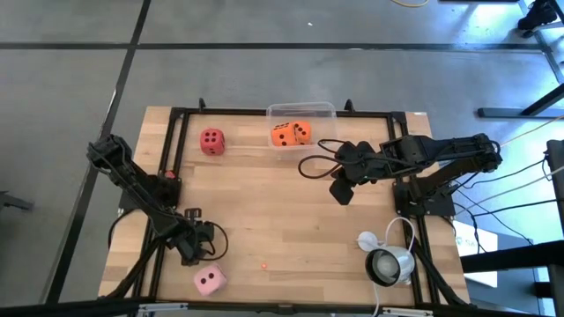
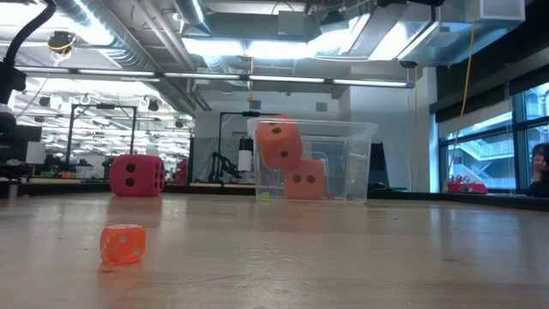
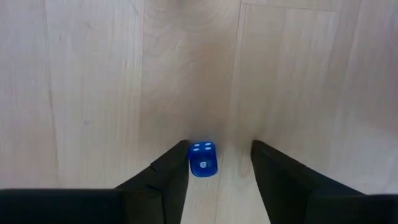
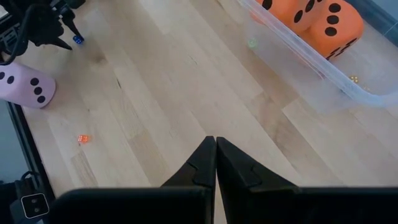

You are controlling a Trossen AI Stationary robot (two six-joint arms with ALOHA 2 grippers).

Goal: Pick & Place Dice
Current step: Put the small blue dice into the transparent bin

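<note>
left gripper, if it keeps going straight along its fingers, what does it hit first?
The small blue die: it sits on the table between the left gripper's open fingers, close to one finger. Beyond it, only bare wood shows. Depth is unclear, so the fingertips might meet the tabletop about the same time.

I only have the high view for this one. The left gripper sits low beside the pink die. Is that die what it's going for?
Observer: No. The left wrist view shows a tiny blue die on the table, with the left gripper open and one finger on each side of it.
Operator: So the pink die is untouched?
Observer: Yes. In the right wrist view, the pink die lies beside that gripper, clear of its fingers.
Operator: Is the right gripper holding anything?
Observer: No. The right gripper is shut, with nothing between its fingers.
</note>
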